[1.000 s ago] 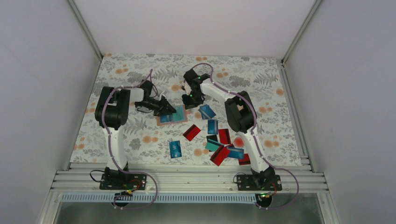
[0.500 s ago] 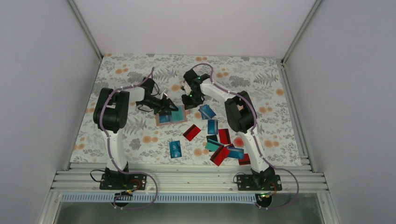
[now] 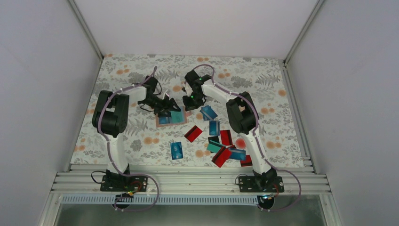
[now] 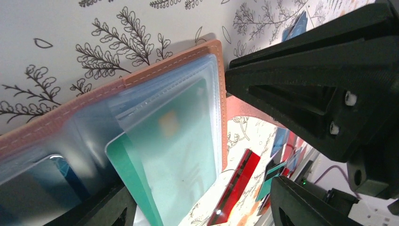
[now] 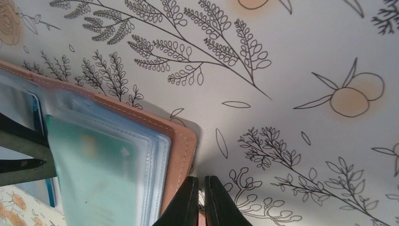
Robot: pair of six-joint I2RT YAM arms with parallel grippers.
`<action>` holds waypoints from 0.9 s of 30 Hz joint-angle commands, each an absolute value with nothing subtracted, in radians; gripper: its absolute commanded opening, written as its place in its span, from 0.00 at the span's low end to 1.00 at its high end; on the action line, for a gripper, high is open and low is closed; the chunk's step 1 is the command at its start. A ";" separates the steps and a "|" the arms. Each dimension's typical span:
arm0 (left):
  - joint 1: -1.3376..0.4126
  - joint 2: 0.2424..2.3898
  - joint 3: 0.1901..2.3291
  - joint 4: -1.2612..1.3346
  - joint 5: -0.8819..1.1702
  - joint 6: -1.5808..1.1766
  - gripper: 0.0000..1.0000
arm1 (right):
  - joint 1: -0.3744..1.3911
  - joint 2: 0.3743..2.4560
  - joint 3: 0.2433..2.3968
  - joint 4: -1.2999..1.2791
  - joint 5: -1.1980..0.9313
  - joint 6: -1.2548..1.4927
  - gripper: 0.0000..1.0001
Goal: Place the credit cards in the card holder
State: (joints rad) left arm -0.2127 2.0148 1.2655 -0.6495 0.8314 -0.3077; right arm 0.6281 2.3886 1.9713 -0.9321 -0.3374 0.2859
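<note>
I have the left arm folded low over the open tan-brown leather-like card holder point(image 4: 141, 76). The left gripper point(image 3: 164, 107) has its jaws spread wide around a teal plastic card point(image 4: 174, 155) that sits partway in a clear sleeve, and it grips nothing. The right arm reaches the holder's far-right corner, where the right gripper point(image 5: 201, 200) is pinched closed against the stitched edge. Loose blue and red cards point(image 3: 214, 127) lie right of the holder.

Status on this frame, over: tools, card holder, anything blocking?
Left tool open over card holder. Right tool shut at its corner. Teal card partway into a clear sleeve. Nothing blocking; more cards loose nearby.
</note>
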 commanded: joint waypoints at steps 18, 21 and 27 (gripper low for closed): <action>-0.273 2.055 1.391 -0.771 0.686 -0.342 0.75 | 0.644 2.373 1.983 -0.951 -0.356 0.285 0.04; -0.273 2.034 1.391 -0.792 0.650 -0.337 0.75 | 0.639 2.372 2.004 -0.962 -0.355 0.284 0.06; -0.276 1.961 1.377 -0.826 0.569 -0.318 0.75 | 0.623 2.331 2.009 -0.965 -0.360 0.291 0.15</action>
State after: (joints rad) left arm -0.2733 2.0281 1.3773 -0.7807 0.6571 -0.3286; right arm 0.6281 2.3886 1.9827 -0.9447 -0.3519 0.2871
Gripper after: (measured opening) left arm 0.748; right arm 0.112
